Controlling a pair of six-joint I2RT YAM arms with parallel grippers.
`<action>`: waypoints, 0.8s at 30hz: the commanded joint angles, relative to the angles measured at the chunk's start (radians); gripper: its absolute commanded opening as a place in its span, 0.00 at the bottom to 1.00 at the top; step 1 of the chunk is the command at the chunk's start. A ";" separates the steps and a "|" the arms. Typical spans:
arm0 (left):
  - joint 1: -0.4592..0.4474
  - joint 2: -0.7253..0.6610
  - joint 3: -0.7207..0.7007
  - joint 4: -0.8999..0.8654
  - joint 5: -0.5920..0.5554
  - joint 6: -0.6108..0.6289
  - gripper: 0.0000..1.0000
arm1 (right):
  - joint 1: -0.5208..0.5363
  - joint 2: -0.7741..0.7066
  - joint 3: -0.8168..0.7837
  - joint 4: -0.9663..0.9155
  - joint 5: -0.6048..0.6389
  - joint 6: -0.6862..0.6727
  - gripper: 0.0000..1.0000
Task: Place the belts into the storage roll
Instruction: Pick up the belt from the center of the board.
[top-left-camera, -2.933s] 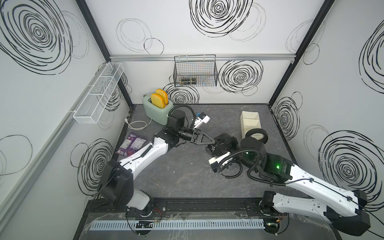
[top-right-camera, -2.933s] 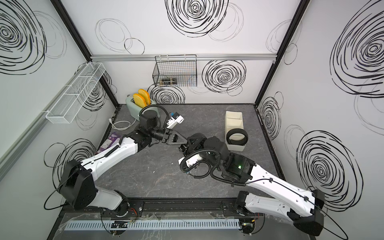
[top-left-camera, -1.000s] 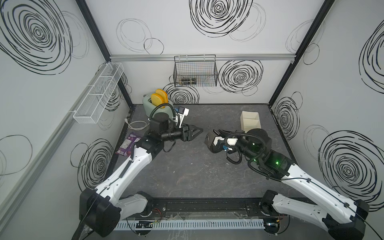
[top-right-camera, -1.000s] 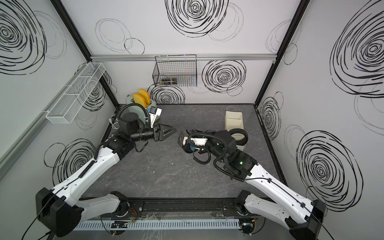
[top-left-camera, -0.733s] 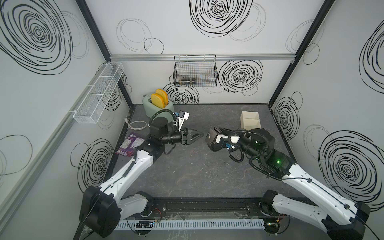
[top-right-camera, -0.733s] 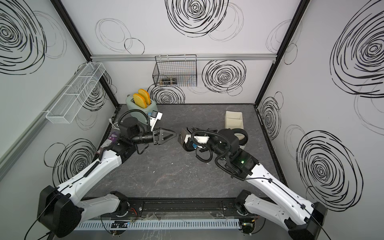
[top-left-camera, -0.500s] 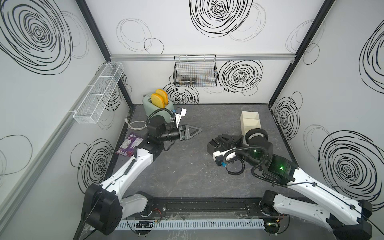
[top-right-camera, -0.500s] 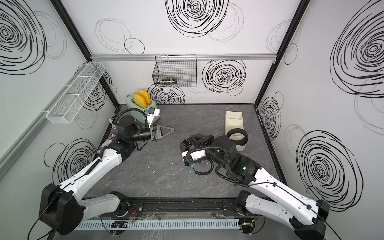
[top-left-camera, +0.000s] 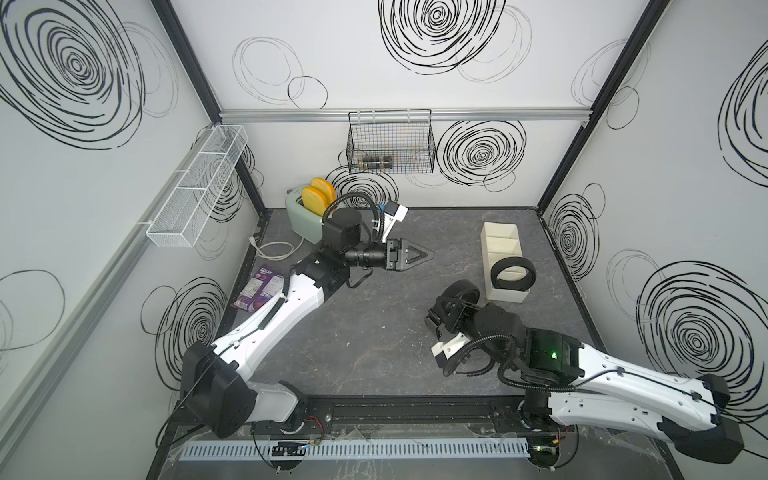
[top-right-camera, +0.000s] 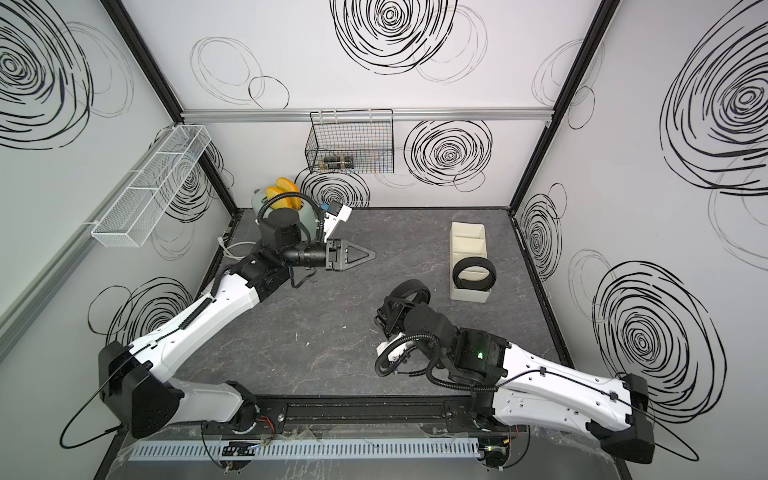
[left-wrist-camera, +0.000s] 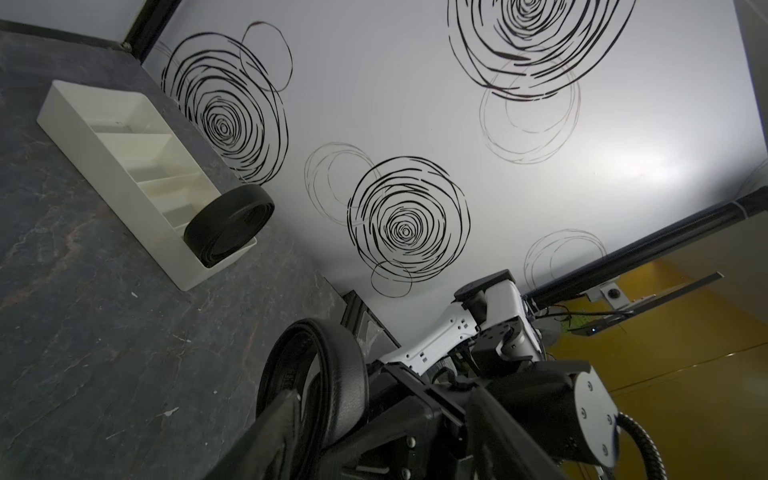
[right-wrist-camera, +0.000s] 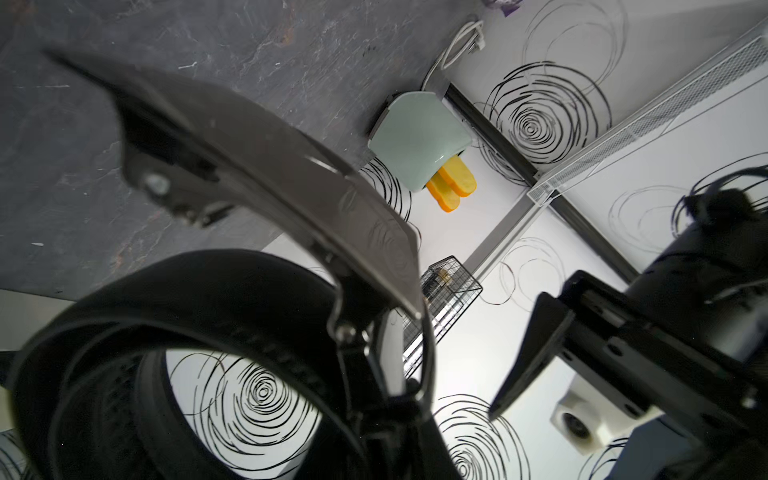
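Note:
The storage roll (top-left-camera: 500, 226) (top-right-camera: 468, 227) (left-wrist-camera: 104, 137) is a cream divided tray at the right of the table. One coiled black belt (top-left-camera: 513, 272) (top-right-camera: 473, 274) (left-wrist-camera: 228, 226) rests in its nearest compartment. A second coiled belt (top-left-camera: 457, 291) (top-right-camera: 409, 291) (left-wrist-camera: 332, 374) (right-wrist-camera: 166, 299) is held up just left of the tray's near end, its metal buckle (right-wrist-camera: 291, 178) showing. My right gripper (top-left-camera: 446, 309) (top-right-camera: 390, 309) (right-wrist-camera: 386, 415) is shut on it. My left gripper (top-left-camera: 415, 258) (top-right-camera: 357, 255) (left-wrist-camera: 384, 399) hovers open and holds nothing at mid-table, pointing toward the right arm.
A mint toaster (top-left-camera: 303, 212) with yellow slices stands at the back left, with a white cable (top-left-camera: 274, 249) and a purple packet (top-left-camera: 259, 286) near it. A white mesh shelf (top-left-camera: 195, 195) hangs on the left wall. A black wire basket (top-left-camera: 390, 145) hangs on the back wall.
The two grippers were close together at mid-table and have parted. The left one drew back toward the toaster. The right arm with the coiled belt has dropped lower and nearer the tray.

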 joint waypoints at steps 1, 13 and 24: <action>0.013 0.013 -0.042 -0.045 0.058 0.044 0.68 | 0.052 0.018 0.104 0.001 0.036 -0.100 0.00; 0.102 -0.170 -0.273 0.249 0.181 -0.227 0.69 | 0.163 0.143 0.227 -0.019 -0.038 -0.087 0.00; 0.007 -0.198 -0.284 0.087 0.213 -0.210 0.67 | 0.198 0.183 0.248 -0.022 -0.046 -0.069 0.00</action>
